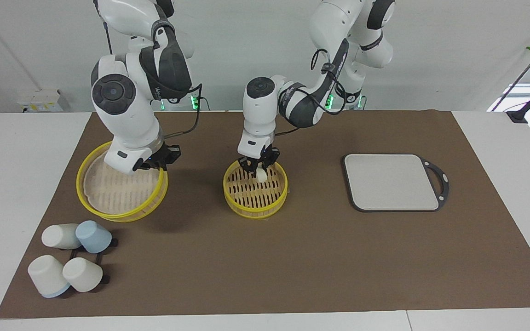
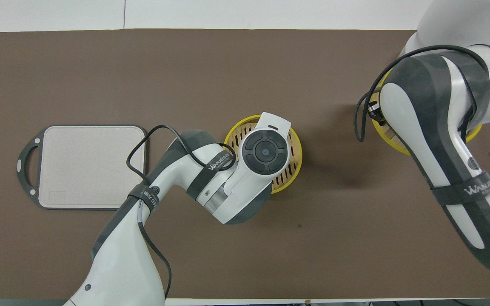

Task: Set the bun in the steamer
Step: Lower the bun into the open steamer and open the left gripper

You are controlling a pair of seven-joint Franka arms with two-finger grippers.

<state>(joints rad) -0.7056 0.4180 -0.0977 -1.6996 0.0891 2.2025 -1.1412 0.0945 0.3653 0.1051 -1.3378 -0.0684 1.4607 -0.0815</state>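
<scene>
- Brown matting (image 1: 292, 257) is spread over a white table, with a pale wall at the robots' end.
- Near the middle of the mat, a round steamer basket (image 1: 235, 202) with a yellow rim and a slatted floor is seen.
- The bun (image 1: 261, 174), a small cream-white lump, is held just inside the basket, low over the slats; whether it touches them cannot be told.
- The left gripper (image 1: 259, 171) is seen pinching the bun from above, its fingers closed on the bun's upper part.
- The bun is judged light, soft and easily dented, perhaps a little tacky; a gentle hold across its short sides is advised.
- The basket's raised rim stands close around the gripper, so a straight upward exit is judged safest once the bun is let go.
- The right gripper (image 1: 166, 158) is pressed shut on the rim of a second, wider yellow steamer tier (image 1: 113, 209) toward the right arm's end of the table.
- A grey cutting board (image 1: 391, 181) with a dark handle lies toward the left arm's end, well apart from the basket.
- Four tipped cups (image 1: 72, 262), three white and one blue, lie farther from the robots than the wider tier.
- Open mat is left all around the basket.
</scene>
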